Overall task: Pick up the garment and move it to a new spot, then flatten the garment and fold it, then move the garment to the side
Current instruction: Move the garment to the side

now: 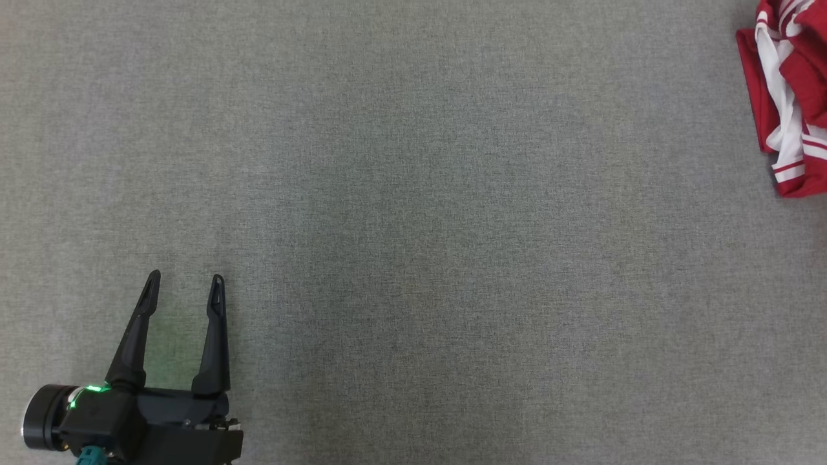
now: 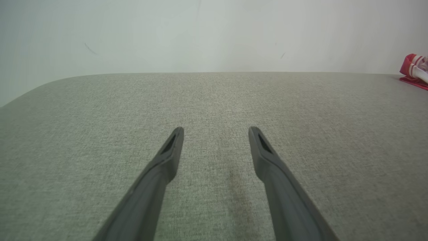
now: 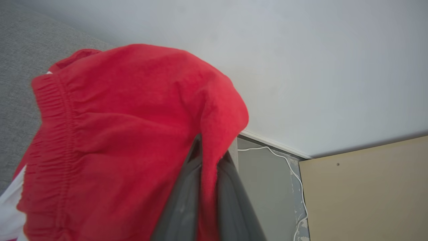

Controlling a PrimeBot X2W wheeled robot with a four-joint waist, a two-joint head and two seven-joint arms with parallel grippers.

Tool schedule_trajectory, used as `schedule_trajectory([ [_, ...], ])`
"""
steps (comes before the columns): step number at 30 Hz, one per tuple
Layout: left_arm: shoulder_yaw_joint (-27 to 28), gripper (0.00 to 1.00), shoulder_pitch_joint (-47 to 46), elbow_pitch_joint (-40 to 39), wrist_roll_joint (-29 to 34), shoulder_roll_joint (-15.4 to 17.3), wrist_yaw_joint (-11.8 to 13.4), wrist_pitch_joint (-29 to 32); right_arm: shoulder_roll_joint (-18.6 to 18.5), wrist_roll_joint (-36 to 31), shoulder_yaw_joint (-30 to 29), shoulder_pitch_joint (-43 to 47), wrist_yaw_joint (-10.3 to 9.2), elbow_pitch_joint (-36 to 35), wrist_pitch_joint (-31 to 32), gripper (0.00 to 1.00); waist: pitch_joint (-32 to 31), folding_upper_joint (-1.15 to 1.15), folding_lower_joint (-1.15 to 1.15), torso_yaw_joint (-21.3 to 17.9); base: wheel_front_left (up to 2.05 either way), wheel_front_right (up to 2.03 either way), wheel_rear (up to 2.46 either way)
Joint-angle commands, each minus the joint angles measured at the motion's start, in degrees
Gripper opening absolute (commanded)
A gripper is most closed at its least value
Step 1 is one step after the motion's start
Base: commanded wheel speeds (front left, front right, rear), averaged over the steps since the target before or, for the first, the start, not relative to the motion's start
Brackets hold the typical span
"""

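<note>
The garment (image 1: 791, 97) is red with white stripes and lies bunched at the far right edge of the grey table (image 1: 413, 194). A corner of the garment (image 2: 414, 70) is also visible at the far right in the left wrist view. My right gripper (image 3: 209, 150) is shut on a fold of the red garment (image 3: 133, 127), whose elastic waistband hangs to the left of the fingers. At the lower left of the head view my left gripper (image 1: 185, 285) stands open over bare table, far from the cloth; the left gripper (image 2: 215, 132) holds nothing.
The table's far edge (image 2: 214, 73) meets a pale wall (image 2: 214, 33). Beyond the table's right side, the right wrist view shows a white cable (image 3: 284, 157) on the floor and a beige panel (image 3: 367, 194).
</note>
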Motion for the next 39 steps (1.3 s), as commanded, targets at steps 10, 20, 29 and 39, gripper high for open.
schedule_trajectory([
  [10, 0.07, 1.0, -0.53, 0.3, 0.66, 0.42, 0.19, -0.34, 1.27, 1.92, 1.87, -0.74, -0.04, 4.83, 0.71, 1.0, 0.61, 0.0, 0.0, -0.26, 0.0, 0.0, 0.0],
  [20, 0.14, 1.0, -0.02, 1.26, -0.13, 0.0, 0.51, -0.34, 2.72, 1.69, 2.39, -2.16, -0.04, 8.88, -1.24, 1.0, -1.82, 0.0, 0.0, -0.38, 0.0, 0.0, 0.0],
  [29, 1.09, 1.0, 2.04, 2.58, -2.01, -1.12, 1.02, -0.34, 8.66, 8.82, -5.61, 0.74, -0.04, 8.96, -16.1, 1.0, -7.49, 0.0, 0.0, -0.82, 0.0, 0.0, 0.0],
  [39, 2.68, 1.0, 5.59, 3.41, -3.28, -1.8, 1.37, -0.34, 14.64, 9.56, -16.08, 9.33, -0.04, -0.61, -19.47, 1.0, -14.16, 0.0, 0.0, -0.91, 0.0, 0.0, 0.0],
])
